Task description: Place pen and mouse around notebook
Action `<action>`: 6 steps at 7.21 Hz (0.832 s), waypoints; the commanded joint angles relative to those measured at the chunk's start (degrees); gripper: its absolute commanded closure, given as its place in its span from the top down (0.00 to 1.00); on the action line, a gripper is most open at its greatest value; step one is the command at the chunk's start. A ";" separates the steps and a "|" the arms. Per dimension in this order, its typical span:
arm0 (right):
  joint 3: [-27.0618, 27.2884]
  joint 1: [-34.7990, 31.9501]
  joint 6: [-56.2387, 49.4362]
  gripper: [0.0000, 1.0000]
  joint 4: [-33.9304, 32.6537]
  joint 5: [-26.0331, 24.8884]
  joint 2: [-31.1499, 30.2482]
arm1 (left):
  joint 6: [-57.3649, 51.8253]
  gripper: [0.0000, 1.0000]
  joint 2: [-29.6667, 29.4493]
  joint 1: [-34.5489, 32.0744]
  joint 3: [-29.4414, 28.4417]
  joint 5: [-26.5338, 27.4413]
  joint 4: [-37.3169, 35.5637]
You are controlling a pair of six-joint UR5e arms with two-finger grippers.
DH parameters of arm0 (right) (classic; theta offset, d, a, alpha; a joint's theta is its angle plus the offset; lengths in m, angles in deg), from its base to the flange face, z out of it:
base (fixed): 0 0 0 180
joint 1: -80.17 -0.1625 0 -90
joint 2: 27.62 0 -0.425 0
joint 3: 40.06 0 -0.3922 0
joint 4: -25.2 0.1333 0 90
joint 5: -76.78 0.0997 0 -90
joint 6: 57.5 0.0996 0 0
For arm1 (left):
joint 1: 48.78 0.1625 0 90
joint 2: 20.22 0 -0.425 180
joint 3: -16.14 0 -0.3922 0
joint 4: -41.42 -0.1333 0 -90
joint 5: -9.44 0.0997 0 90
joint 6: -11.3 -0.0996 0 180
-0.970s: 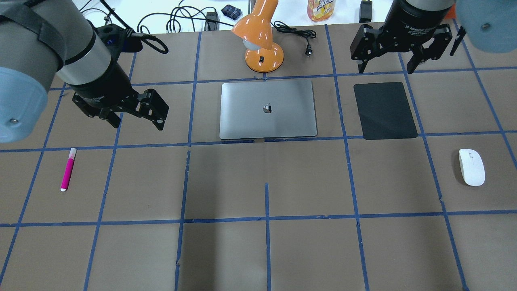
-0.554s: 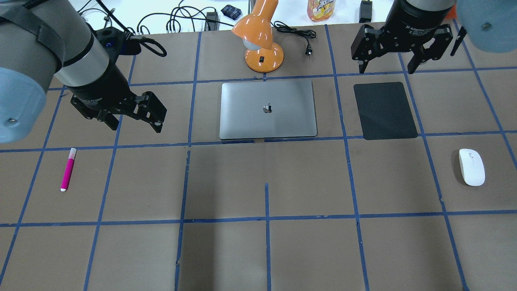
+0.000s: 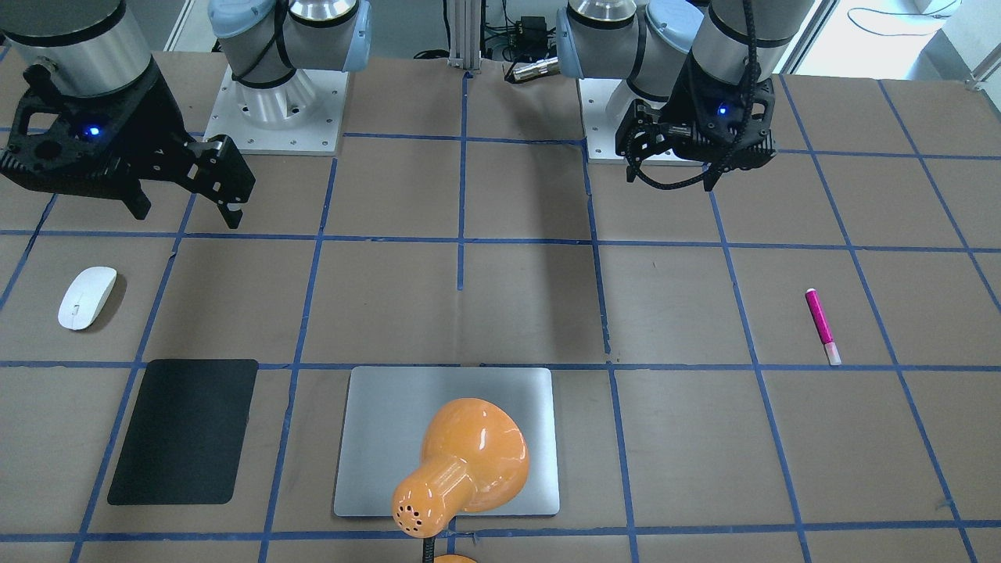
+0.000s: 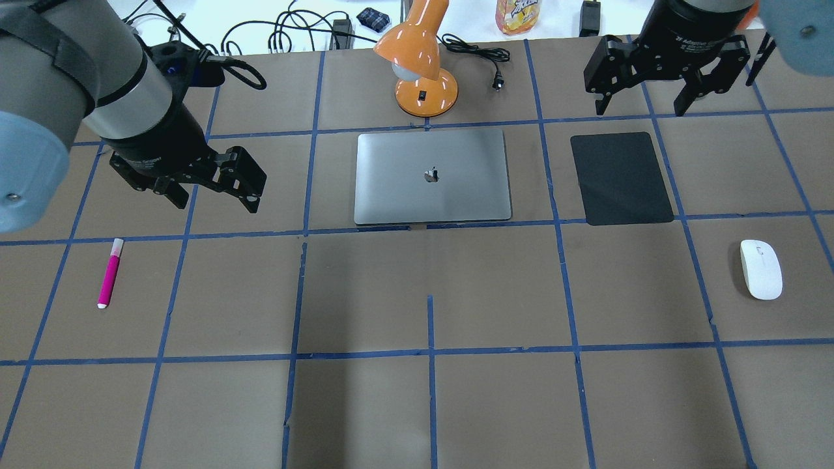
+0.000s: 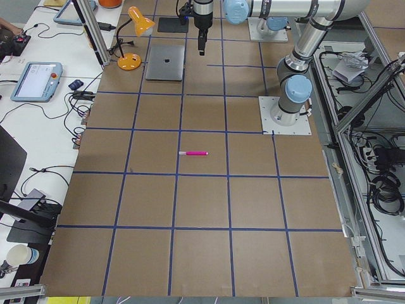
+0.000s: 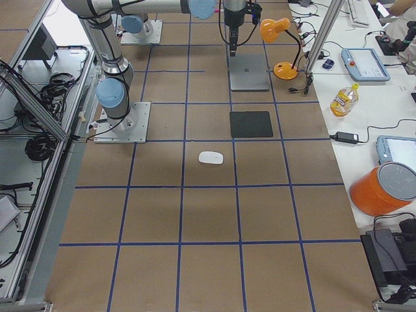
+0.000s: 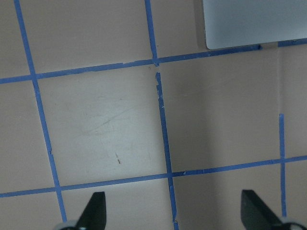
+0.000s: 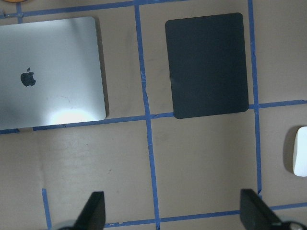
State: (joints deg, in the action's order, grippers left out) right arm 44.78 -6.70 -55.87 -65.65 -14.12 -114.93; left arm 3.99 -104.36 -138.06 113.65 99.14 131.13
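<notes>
The magenta pen (image 4: 109, 272) lies flat on the table's left side, also seen in the front view as the pen (image 3: 821, 327). On the far right rests the white mouse (image 4: 760, 269); its edge shows in the right wrist view as the mouse (image 8: 301, 151). Between them, further back, lies the silver notebook (image 4: 431, 176). My left gripper (image 4: 217, 203) hovers open and empty, left of the notebook and behind the pen. Above the back right of the table my right gripper (image 4: 640, 111) is also open and empty, well behind the mouse.
A black mat (image 4: 621, 177) lies right of the notebook. An orange desk lamp (image 4: 420, 58) stands just behind the notebook, its head overhanging it in the front view. Cables and a bottle (image 4: 518, 14) sit beyond the table's back edge.
My right gripper has shifted a little to the right, still open. My left gripper has drifted slightly left. Pen, mouse and notebook have not moved.
</notes>
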 commanded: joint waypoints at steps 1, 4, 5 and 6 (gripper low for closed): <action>0.58 7.02 -10.87 1.00 1.19 -0.15 -0.05 | 0.11 1.00 0.03 -0.01 -0.56 -0.57 -0.32; 6.87 22.30 -22.83 0.99 0.96 0.03 1.09 | 0.11 1.00 -1.02 0.07 0.13 -0.75 -3.12; 13.96 26.45 -28.21 0.99 -9.77 -0.41 1.18 | 0.11 1.00 -0.85 0.16 0.48 -0.75 -3.83; 22.21 29.97 -28.87 0.99 -17.44 -1.72 1.27 | -1.02 1.00 -1.02 0.60 0.48 -0.58 -4.36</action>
State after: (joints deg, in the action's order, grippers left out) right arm 57.81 18.36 -81.58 -73.56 -14.73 -113.84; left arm 3.82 -105.24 -137.81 113.96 98.43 127.57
